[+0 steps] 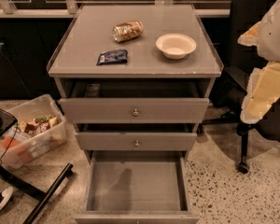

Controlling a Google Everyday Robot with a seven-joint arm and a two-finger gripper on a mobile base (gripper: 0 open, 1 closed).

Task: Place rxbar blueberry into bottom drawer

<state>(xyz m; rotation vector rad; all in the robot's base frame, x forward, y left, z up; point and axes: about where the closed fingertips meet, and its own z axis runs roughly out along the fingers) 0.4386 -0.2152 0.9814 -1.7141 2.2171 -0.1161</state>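
The rxbar blueberry (112, 57), a small flat dark navy wrapper, lies on the grey cabinet top (84, 31) towards its front left. The bottom drawer (136, 183) is pulled wide open and its plain grey inside is bare. My gripper is open. Its white and pale yellow shape shows at the right edge, to the right of the cabinet and apart from the bar.
A gold-brown can (128, 31) lies on its side behind the bar. A white bowl (175, 45) stands at the right of the top. The top drawer (134, 108) and middle drawer (136, 141) are slightly open. A clear bin of snacks (32, 132) and an office chair (245, 106) flank the cabinet.
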